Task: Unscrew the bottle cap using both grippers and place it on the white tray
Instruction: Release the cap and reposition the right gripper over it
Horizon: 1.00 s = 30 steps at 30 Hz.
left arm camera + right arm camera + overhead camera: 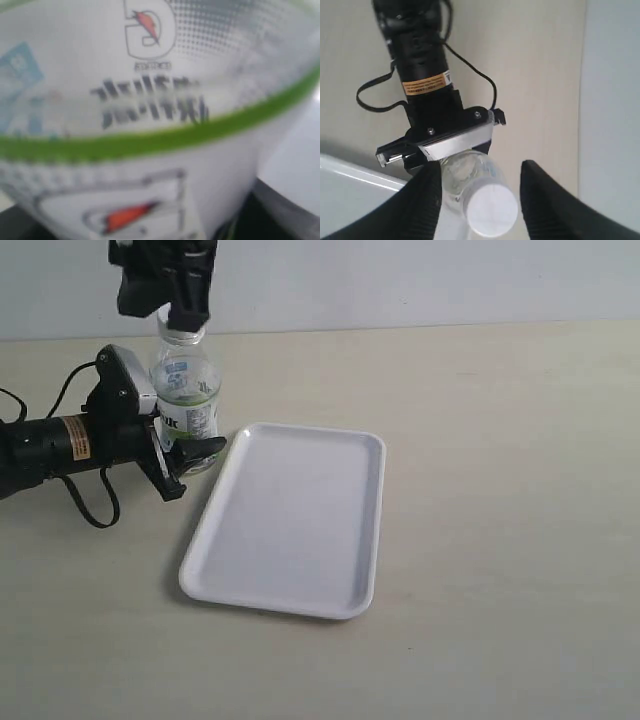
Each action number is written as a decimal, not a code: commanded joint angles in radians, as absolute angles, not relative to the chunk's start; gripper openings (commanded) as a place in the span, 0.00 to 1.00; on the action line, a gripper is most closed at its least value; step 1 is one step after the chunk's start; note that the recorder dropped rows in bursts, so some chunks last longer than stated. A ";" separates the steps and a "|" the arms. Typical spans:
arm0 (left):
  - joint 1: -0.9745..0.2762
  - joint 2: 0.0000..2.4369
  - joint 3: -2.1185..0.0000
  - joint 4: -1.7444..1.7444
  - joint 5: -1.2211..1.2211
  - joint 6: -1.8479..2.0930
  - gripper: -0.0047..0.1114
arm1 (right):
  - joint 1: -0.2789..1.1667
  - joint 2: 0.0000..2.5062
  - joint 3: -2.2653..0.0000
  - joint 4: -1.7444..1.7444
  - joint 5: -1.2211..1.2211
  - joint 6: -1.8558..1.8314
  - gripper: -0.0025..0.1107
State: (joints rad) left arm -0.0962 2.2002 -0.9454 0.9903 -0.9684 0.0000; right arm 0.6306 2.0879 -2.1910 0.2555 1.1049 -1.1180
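The clear bottle [186, 390] stands upright on the table just left of the white tray [300, 540]. My left gripper [182, 445], with cylindrical body and yellow label, is shut on the bottle's labelled body from the left. In the left wrist view the blurred white-green label [150, 125] fills the picture. My right gripper [186, 310] hangs over the bottle's top and partly hides the cap in the exterior view. In the right wrist view the white bottle cap [491, 209] sits on the neck between the black fingers [426, 200], with a gap on each side; the right gripper [479, 166] is open.
The left arm's black cable [95, 505] loops on the table beside its body. The tray's near corner [350, 200] lies close to the bottle's base. A pale wall [400, 280] runs behind the table.
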 commanded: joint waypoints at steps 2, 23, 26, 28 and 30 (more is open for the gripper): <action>-0.101 2.187 -0.945 0.985 -0.985 0.000 0.04 | 0.628 2.083 -2.193 0.006 1.097 -0.481 0.47; -0.101 2.187 -0.945 0.985 -0.985 0.000 0.04 | 0.628 2.185 -2.193 0.019 1.047 -0.364 0.65; -0.101 2.187 -0.945 0.985 -0.985 0.000 0.04 | 0.628 2.190 -2.193 0.019 1.042 -0.364 0.63; -0.101 2.187 -0.945 0.985 -0.985 0.000 0.04 | 0.628 2.190 -2.193 0.019 1.038 -0.364 0.62; -0.101 2.187 -0.945 0.985 -0.985 0.000 0.04 | 0.628 2.190 -2.193 0.019 1.038 -0.366 0.61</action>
State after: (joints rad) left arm -0.0962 2.2002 -0.9454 0.9919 -0.9700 0.0000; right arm 0.6306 2.1903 -2.1910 0.0265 1.0556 -0.3672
